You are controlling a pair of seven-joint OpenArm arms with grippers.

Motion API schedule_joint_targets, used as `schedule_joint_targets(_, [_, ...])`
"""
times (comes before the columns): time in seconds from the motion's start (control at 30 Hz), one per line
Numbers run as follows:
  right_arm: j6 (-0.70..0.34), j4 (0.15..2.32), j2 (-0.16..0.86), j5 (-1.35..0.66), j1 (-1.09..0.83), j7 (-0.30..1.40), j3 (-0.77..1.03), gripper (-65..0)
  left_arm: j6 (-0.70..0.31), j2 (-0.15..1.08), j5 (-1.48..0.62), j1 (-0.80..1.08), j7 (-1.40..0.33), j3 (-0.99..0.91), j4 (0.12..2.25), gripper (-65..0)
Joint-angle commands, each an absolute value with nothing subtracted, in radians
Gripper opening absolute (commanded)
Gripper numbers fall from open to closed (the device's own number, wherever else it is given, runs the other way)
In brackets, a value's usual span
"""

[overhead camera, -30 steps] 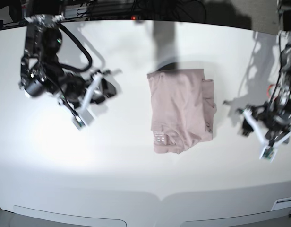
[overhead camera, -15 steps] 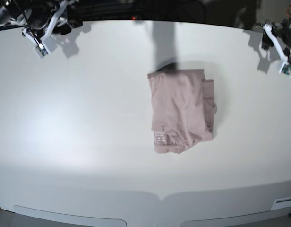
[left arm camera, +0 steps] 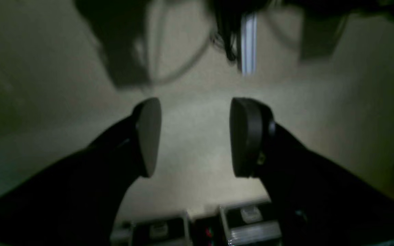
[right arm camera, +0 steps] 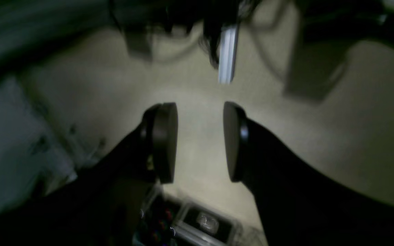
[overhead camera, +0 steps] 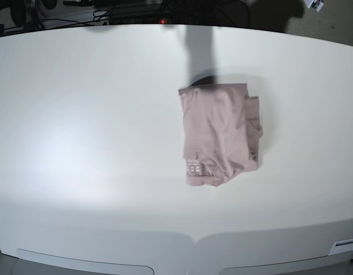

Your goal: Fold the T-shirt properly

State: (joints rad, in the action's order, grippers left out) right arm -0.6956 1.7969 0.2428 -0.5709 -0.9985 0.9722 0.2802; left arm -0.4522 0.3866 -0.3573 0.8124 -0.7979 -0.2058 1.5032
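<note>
The pink-mauve T-shirt (overhead camera: 220, 133) lies folded into a compact rectangle on the white table (overhead camera: 96, 143), right of centre, with its small white label (overhead camera: 193, 167) near the front-left corner. Both arms are out of the base view, but for the tip of the right gripper at the top right edge. My left gripper (left arm camera: 193, 136) is open and empty, pointing at a beige floor, far from the shirt. My right gripper (right arm camera: 199, 140) is open and empty too, also over the floor. The shirt does not show in either wrist view.
Dark cables and equipment (overhead camera: 136, 8) run along the table's far edge. A bright metal bar (left arm camera: 248, 44) and dark shapes hang above the floor in the left wrist view; boxes (right arm camera: 200, 222) lie low in the right wrist view.
Both arms have lifted away from the table and almost left the base view: they were beside the shirt, then at the far corners, now gone but for a gripper tip at the top right edge. The folded shirt has not moved.
</note>
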Motion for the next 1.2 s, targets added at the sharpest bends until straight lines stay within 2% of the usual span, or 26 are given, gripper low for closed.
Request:
schedule_joint_targets(0.0, [-0.698,1.732,0.272,-0.540,-0.984,0.939,0.251,-41.9,-0.462,0.396,-0.343,0.794,-0.771,-0.182,1.418,-34.6])
schedule_joint_targets(0.13, [-0.698,1.354,0.332,-0.512,-0.836,0.905,0.114,-41.9,-0.461,0.367,-0.287,0.611,-0.743,-0.088,1.058,-34.6])
schedule_joint_targets(0.23, [-0.698,1.097,0.338,-0.509,-0.708,0.892,0.050,-41.9,-0.461,0.334,-0.224,0.513,-0.730,-0.056,0.881,-34.6])
schedule_joint_targets(0.37, [-0.698,0.833,0.338,-0.398,-0.535,0.695,-0.014,-41.9,-0.461,0.310,-0.210,0.440,-0.754,-0.033,0.779,-34.6])
schedule_joint_targets(0.43, [-0.698,0.748,0.337,-0.384,-0.457,0.669,-0.048,-41.9,-0.461,0.305,-0.210,0.430,-0.765,-0.029,0.778,-34.6])
schedule_joint_targets(0.6, [-0.698,0.657,0.338,-0.362,-0.349,0.661,-0.120,-41.9,-0.461,0.305,-0.209,0.429,-0.757,-0.029,0.781,-34.6])
schedule_joint_targets(0.83, [-0.698,0.654,0.338,-0.335,-0.348,0.534,-0.134,-41.9,-0.460,0.305,-0.210,0.427,-0.747,-0.029,0.781,-34.6])
schedule_joint_targets(0.9, [-0.698,0.654,0.339,-0.297,-0.347,0.465,-0.134,-41.9,-0.433,0.301,-0.209,0.429,-0.746,-0.030,0.781,-34.6])
schedule_joint_targets(1.0, [-0.698,0.653,0.338,-0.226,-0.347,0.271,-0.134,-41.9,-0.383,0.282,-0.204,0.429,-0.669,-0.031,0.780,-34.6])
schedule_joint_targets(1.03, [-0.673,0.645,0.335,-0.203,-0.347,0.221,-0.134,-41.9,-0.369,0.272,-0.186,0.427,-0.648,-0.031,0.780,-34.6])
schedule_joint_targets(1.17, [-0.442,0.567,0.312,-0.126,-0.344,0.068,-0.134,-41.9,-0.274,0.219,-0.062,0.414,-0.588,-0.031,0.779,-34.6])
